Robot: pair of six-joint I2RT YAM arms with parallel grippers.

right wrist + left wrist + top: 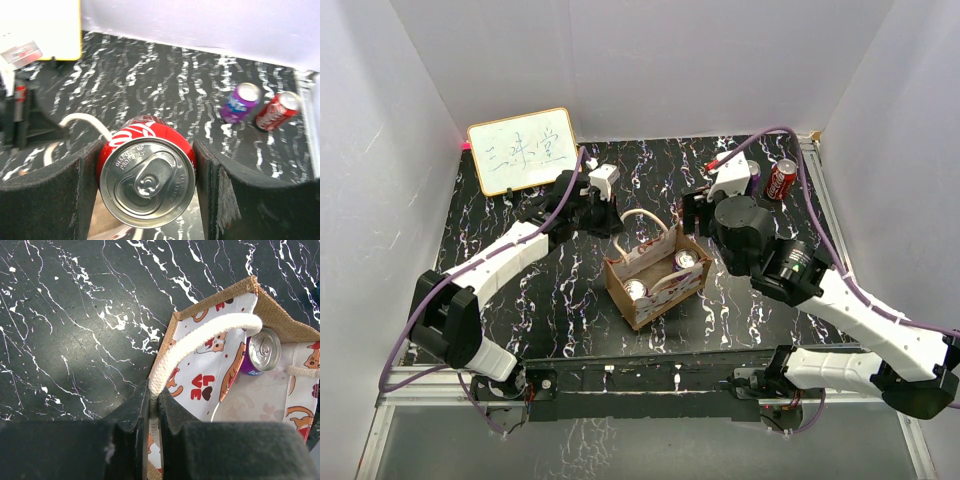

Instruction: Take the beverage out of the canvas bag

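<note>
- The canvas bag (pixel 655 275) stands upright near the middle of the desk (pixel 570 310), a little toward the near edge, with its mouth open.
- The left claw (pixel 154 400) is at the bag's far left side. Its jaws are pressed together on one white rope handle (pixel 210 322), with only the rope between them.
- That handle arches from the claw across the patterned lining to the bag's burlap rim.
- The right claw (pixel 148 150) is spread about a can's width and grips a red cola can (pixel 145 182) by its sides, with a dark finger (pixel 75 185) against each side.
- The can's silver top faces the right wrist camera.
- From above, the right claw (pixel 692 212) sits just beyond the bag's far right corner. The can is fully clear of the rim.
- Two silver can tops (pixel 686 260) show inside the bag. The left wrist view shows that one of them is a purple can (pixel 264 350).
- Near the far right corner of the desk, a loose purple can (pixel 240 101) and a loose red can (pixel 277 110) lie just beside each other.
- A whiteboard (pixel 523 150) with handwriting leans at the far left corner.
</note>
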